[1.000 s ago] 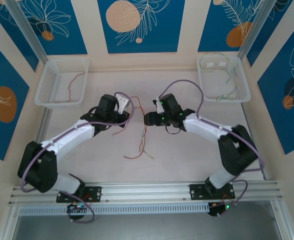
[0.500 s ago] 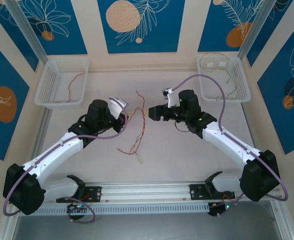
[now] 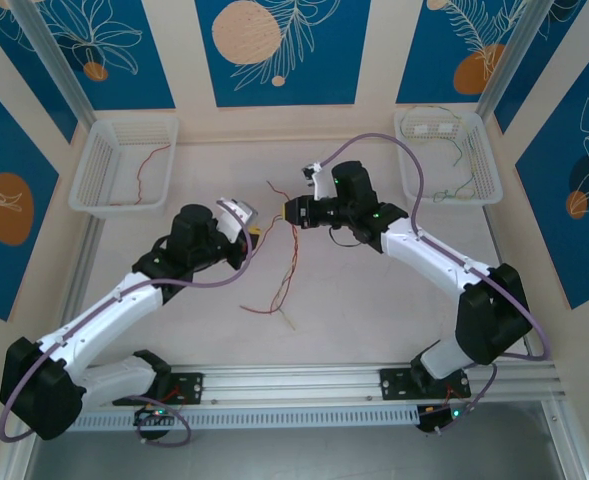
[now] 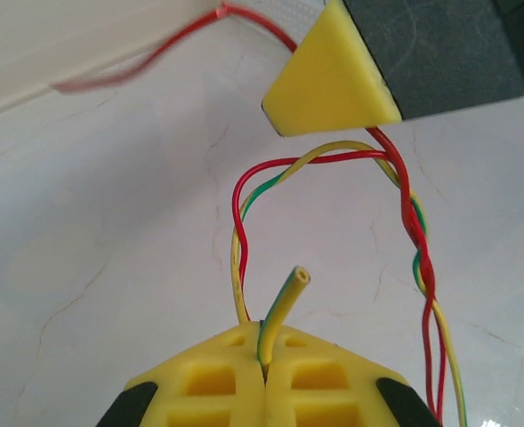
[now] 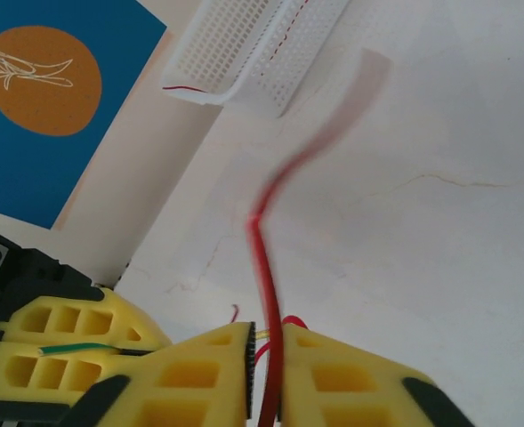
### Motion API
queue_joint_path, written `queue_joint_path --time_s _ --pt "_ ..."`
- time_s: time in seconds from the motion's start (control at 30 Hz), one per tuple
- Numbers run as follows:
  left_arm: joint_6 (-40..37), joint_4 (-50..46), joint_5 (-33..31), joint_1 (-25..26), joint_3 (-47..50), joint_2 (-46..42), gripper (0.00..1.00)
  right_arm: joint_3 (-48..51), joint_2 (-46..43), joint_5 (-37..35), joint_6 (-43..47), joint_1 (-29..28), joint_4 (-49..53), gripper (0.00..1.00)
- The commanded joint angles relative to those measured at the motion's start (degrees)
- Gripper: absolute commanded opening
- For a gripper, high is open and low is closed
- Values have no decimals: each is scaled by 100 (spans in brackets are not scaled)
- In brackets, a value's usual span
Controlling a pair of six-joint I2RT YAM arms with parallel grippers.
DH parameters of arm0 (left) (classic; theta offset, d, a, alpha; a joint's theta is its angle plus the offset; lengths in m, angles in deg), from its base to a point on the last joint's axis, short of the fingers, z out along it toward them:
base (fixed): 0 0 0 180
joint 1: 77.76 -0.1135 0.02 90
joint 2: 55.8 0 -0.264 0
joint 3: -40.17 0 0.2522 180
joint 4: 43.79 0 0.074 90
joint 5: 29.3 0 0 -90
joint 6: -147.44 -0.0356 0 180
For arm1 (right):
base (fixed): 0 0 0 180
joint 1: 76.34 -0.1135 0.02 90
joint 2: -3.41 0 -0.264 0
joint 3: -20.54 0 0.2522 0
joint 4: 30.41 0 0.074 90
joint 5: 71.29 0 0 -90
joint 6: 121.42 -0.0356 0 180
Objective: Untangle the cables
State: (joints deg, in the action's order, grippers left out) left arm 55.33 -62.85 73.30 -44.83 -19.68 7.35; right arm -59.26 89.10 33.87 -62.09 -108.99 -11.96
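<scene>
A twisted bundle of red and yellow-green cables (image 3: pixel 280 277) hangs between my two grippers and trails down onto the table. My left gripper (image 3: pixel 253 233) is shut on the stub end of a yellow-green cable (image 4: pixel 279 307), which sticks up out of the closed pads. Beyond it, red and yellow-green strands (image 4: pixel 417 240) wind around each other. My right gripper (image 3: pixel 291 212) sits just right of the left one, closing on a red cable (image 5: pixel 263 267) that rises blurred from its jaws. The right gripper's yellow fingertip (image 4: pixel 328 80) shows in the left wrist view.
A white basket (image 3: pixel 101 165) at the back left holds a red cable. Another white basket (image 3: pixel 487 165) at the back right holds several yellow-green cables. The left basket (image 5: pixel 270 76) shows again in the right wrist view. An aluminium rail (image 3: pixel 294 378) runs along the near edge.
My right gripper has moved left and slightly back, close beside the left gripper. The red cable's free end has swung up and back. The left arm has clearly shifted too.
</scene>
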Motion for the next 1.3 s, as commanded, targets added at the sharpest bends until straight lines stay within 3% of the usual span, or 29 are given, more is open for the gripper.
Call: queue_joint_path --time_s 0.0,0.07,0.3,0.5,0.7,0.97,1.13,1.27 --pt "-62 127 -267 82 164 -49 0 -213 -151 -267 47 -25 261 7" --pt "-50 232 -427 82 269 -2 0 -188 -279 -398 146 -23 354 0" --pt "306 218 -2059 34 278 444 0 164 -994 -664 263 269 612 0" --pt "661 51 -2742 -180 222 506 0 624 -1656 -644 114 955 920 0" --pt "930 -21 -2798 -608 345 258 0 1130 -2215 -681 69 1746 1201 0" --pt "1071 -157 -2775 -1136 483 42 0 1243 -2634 -1050 266 2067 1605 0" --pt "1260 -242 -3086 -1387 580 -47 0 1072 -2774 -1728 324 2266 2109 0" --pt "1458 -117 -2971 -1628 786 -167 0 1015 -2935 -1745 308 2616 2311 0"
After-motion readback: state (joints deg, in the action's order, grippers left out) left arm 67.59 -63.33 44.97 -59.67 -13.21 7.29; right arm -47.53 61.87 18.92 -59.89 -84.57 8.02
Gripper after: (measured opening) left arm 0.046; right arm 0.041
